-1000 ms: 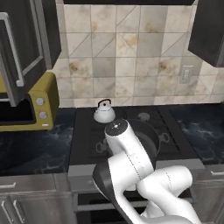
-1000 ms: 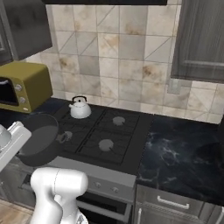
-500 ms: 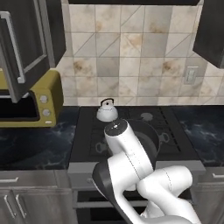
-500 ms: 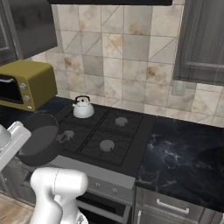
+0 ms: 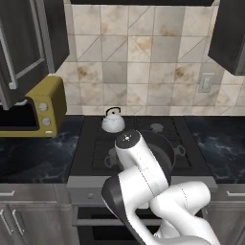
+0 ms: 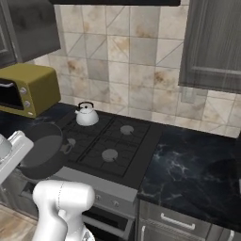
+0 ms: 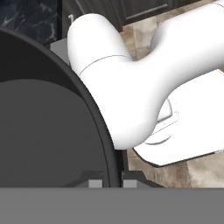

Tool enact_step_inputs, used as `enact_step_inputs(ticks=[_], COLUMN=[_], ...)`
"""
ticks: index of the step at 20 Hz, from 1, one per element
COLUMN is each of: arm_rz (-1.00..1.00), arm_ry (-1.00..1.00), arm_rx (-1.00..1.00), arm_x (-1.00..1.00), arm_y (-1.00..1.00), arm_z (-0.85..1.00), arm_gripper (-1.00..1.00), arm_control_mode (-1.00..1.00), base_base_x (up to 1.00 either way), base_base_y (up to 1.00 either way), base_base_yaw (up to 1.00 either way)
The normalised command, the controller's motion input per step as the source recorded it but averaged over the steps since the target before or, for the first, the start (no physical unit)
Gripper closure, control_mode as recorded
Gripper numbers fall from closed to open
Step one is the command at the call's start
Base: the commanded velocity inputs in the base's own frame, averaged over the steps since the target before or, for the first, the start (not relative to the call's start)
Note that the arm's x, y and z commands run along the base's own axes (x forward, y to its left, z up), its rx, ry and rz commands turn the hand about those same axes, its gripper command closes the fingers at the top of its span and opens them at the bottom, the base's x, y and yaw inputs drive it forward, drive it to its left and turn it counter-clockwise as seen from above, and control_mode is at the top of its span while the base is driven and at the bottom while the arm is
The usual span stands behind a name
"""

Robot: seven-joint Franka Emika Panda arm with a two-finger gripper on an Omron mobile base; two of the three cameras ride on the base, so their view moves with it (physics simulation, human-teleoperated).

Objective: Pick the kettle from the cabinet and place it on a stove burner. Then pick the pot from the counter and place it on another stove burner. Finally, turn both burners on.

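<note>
The dark grey pot (image 6: pixel 46 149) hangs low over the front left of the black cooktop (image 6: pixel 141 141), and my gripper (image 6: pixel 23 151) is shut on its near rim. In the hand view that rim runs between my gripper (image 7: pixel 113 180) jaws, and the pot (image 7: pixel 43 131) spreads to the left. The pot (image 5: pixel 165 143) peeks out behind my arm in the left base view. The silver-white kettle (image 6: pixel 86 114) (image 5: pixel 113 121) stands upright on the back left burner. Two right burners (image 6: pixel 126 129) (image 6: pixel 109 154) are bare. The cabinet door (image 5: pixel 21 48) stands open at upper left.
A yellow microwave (image 5: pixel 36 106) (image 6: pixel 29 87) sits on the counter (image 5: pixel 28 160) left of the stove. More black marble counter (image 6: pixel 193 162) stretches to the right, with drawers (image 6: pixel 174 223) below. Dark wall cabinets (image 6: pixel 214 42) hang at the upper right. My own arm (image 5: pixel 143 177) blocks the stove's front.
Both base views have shifted a little, so the camera moved slightly. The pot stays in my grip in the same pose, and the kettle has not moved on its burner.
</note>
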Motion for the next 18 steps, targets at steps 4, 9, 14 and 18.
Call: enact_step_inputs(ticks=[4,9,14,18], arm_rz=[0.00,0.00,0.01,0.00], arm_ry=[0.00,0.00,0.00,0.00], arm_rx=[0.00,0.00,0.00,0.00], arm_x=[0.00,0.00,0.01,0.00], arm_y=[0.00,0.00,0.00,0.00], arm_z=[0.00,0.00,0.00,0.00], arm_gripper=[1.00,1.00,1.00,1.00], arm_control_mode=[1.00,1.00,-1.00,-1.00], base_base_x=[0.30,0.23,0.11,0.00], base_base_y=[0.00,-0.05,-0.07,0.00], base_base_yaw=[0.11,0.10,0.04,0.00])
